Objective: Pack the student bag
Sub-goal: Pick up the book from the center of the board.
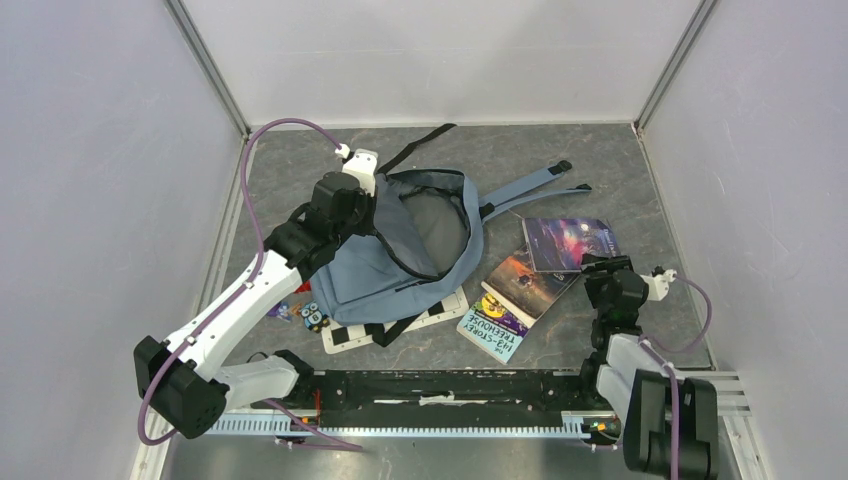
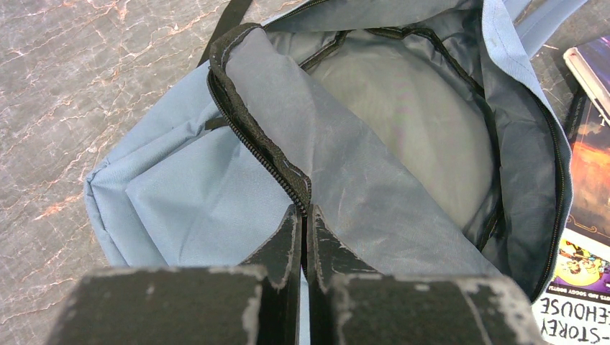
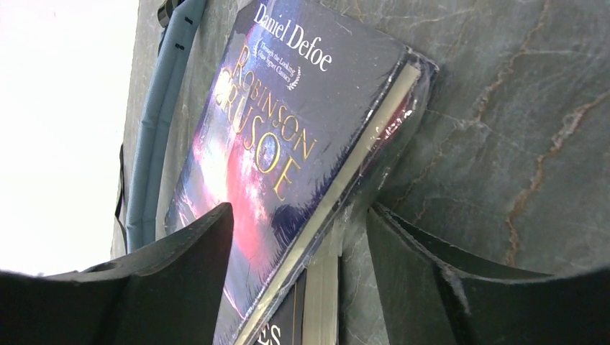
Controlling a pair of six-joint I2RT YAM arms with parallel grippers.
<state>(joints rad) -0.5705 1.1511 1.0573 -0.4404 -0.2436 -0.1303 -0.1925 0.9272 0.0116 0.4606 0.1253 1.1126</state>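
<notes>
One student bag [image 1: 400, 270] fills the centre of the top view, with two blue shoulder straps [image 1: 525, 187] running toward the upper right. Three books lie right of centre: Robinson Crusoe [image 1: 568, 243], an orange-and-dark cover [image 1: 527, 282] and a teal Treehouse title [image 1: 492, 330]. Two robot arms show, the left arm [image 1: 240, 300] and the right arm [image 1: 625, 350]. The small colourful bits [image 1: 305, 314] at lower left are too small to count.
</notes>
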